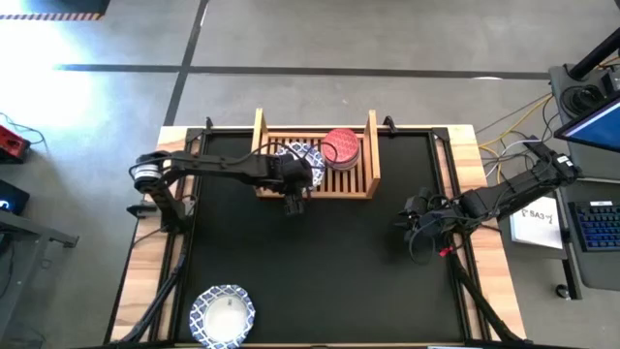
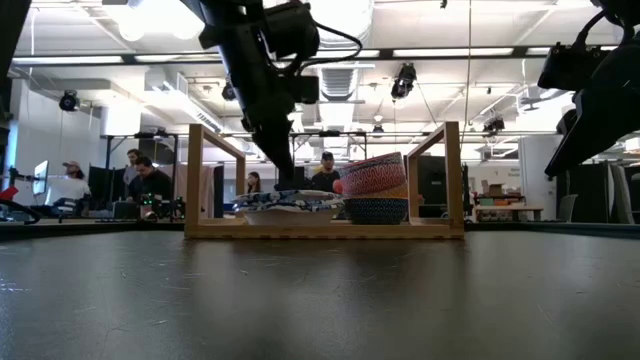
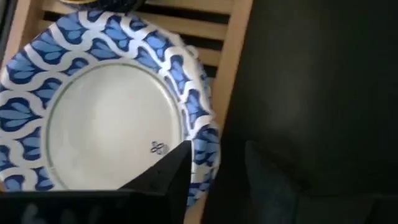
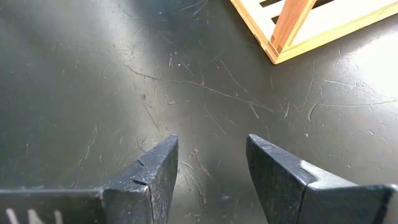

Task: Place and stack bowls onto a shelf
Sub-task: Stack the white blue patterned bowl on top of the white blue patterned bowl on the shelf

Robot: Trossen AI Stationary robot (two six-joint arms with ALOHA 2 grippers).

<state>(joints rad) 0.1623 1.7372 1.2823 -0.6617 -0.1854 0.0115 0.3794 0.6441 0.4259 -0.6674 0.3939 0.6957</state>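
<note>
Left tool over the shelf, blue-rimmed bowl set down on the slats.

The left tool (image 1: 294, 189) hangs at the front edge of the shelf (image 1: 371, 136), right above the white bowl (image 1: 302, 160) with the blue patterned rim; its wrist view shows one finger against that rim, but whether the jaws are parted I cannot tell. The bowl sits in the shelf's left half, just beside the tilted red bowl (image 1: 341, 147), which rests on a dark blue one (image 2: 376, 210) in the right half. Best move, I'd say: lift straight up and back, clear of the rim and the upright side board, so nothing drags. Another blue-rimmed bowl (image 1: 222, 315) waits on the near left of the surface (image 1: 329, 271), well apart. The right tool (image 4: 210, 167) idles released above bare surface near the shelf's corner.
</note>
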